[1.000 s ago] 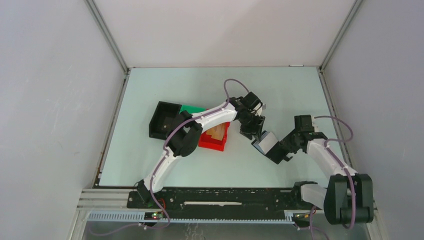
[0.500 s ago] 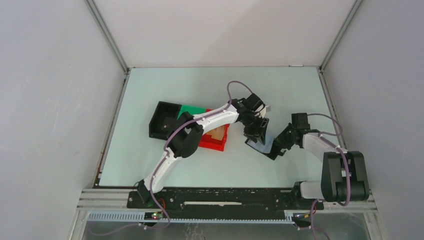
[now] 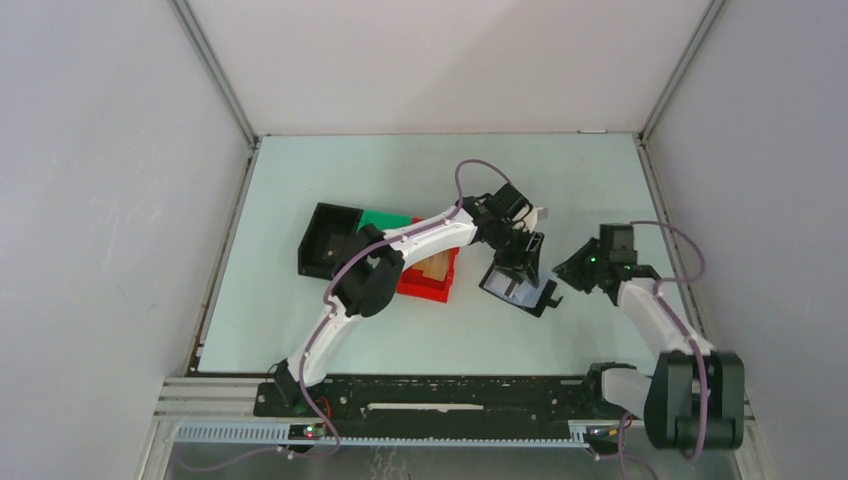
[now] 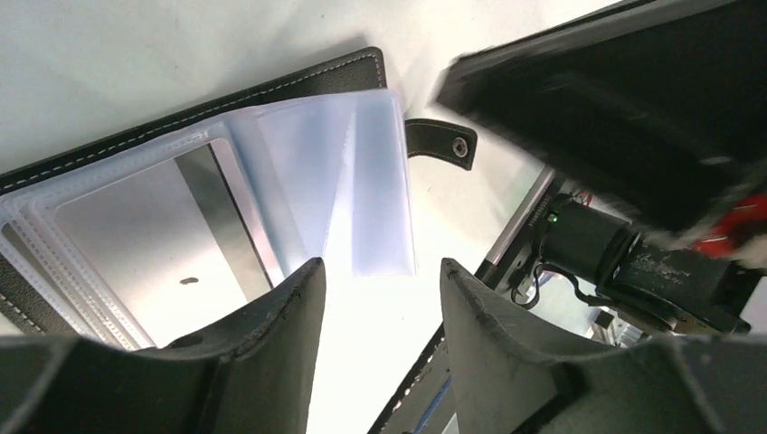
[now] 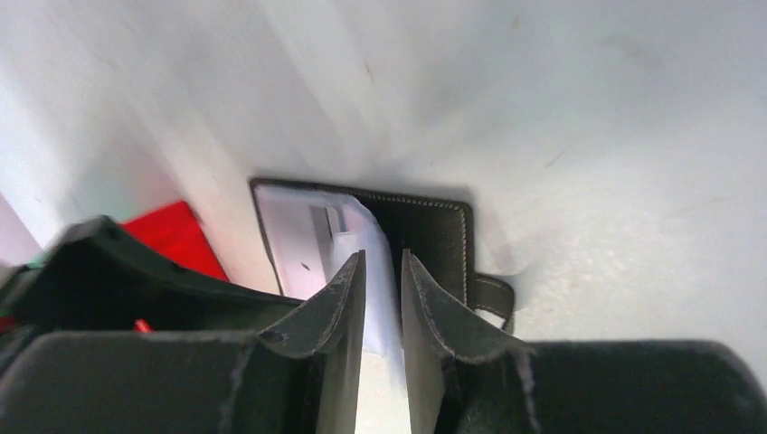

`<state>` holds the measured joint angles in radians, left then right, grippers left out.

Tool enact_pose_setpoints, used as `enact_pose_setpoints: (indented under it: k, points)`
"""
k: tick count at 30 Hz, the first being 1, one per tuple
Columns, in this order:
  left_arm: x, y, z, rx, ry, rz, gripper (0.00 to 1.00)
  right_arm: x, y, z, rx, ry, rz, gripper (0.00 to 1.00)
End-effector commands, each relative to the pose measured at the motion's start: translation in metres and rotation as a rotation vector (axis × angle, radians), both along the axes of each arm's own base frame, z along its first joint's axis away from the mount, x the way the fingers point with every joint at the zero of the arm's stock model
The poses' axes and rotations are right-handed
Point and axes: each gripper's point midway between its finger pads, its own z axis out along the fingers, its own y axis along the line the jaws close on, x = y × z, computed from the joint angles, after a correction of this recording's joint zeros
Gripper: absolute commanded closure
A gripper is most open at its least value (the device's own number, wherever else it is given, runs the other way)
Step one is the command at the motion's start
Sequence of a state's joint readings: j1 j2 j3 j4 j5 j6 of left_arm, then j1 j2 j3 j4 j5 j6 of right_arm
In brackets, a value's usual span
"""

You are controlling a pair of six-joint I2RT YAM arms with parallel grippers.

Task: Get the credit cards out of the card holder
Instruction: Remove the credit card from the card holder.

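Observation:
The black card holder (image 3: 512,287) lies open on the table, its clear plastic sleeves fanned up (image 4: 362,181) and its snap strap (image 4: 443,145) sticking out. A shiny grey credit card (image 4: 136,244) sits inside a sleeve, also seen from the right wrist (image 5: 303,244). My left gripper (image 3: 522,262) hovers just over the holder, open, with nothing between its fingers (image 4: 380,271). My right gripper (image 3: 572,272) stands a little to the right of the holder, apart from it. Its jaws (image 5: 382,262) keep a narrow gap, with the pale sleeves showing beyond it.
A red bin (image 3: 430,277) holding wooden pieces sits left of the holder, under the left arm. A green bin (image 3: 385,218) and a black box-shaped bin (image 3: 328,240) stand further left. Enclosure walls border the table on three sides.
A second ago the holder was held by the right gripper only. It now lies open on the table, and the right gripper has let go and drawn back to the right.

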<state>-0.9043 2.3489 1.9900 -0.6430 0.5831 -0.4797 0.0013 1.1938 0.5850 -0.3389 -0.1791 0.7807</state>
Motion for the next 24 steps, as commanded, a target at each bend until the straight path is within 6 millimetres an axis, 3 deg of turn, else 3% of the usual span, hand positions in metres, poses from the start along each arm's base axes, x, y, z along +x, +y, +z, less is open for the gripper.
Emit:
enact_pose_setpoints:
  k: [1,7,12,16,18,21,24]
  points:
    - [-0.008,-0.01,0.022,-0.069,0.006,-0.016,0.45,-0.008,-0.034,0.028,-0.073,-0.075,-0.075,0.7]
    - [-0.03,-0.024,0.022,-0.104,0.054,-0.069,0.45,-0.016,-0.037,0.052,-0.061,-0.143,-0.107,0.69]
    - [-0.046,-0.028,0.054,-0.195,0.12,-0.118,0.45,-0.015,-0.028,0.06,-0.001,-0.166,-0.099,0.69]
    - [-0.014,0.0,0.087,-0.272,0.073,-0.03,0.44,-0.014,-0.023,0.062,0.021,-0.169,-0.085,0.69]
    - [0.006,0.018,0.091,-0.278,0.067,0.044,0.45,-0.013,-0.019,0.062,0.038,-0.17,-0.063,0.7]
    - [0.033,0.044,0.073,-0.203,0.036,0.161,0.48,-0.01,-0.007,0.061,0.062,-0.172,-0.02,0.73]
    - [0.045,0.057,0.053,-0.13,0.034,0.2,0.49,-0.004,0.015,0.06,0.075,-0.18,0.034,0.73]
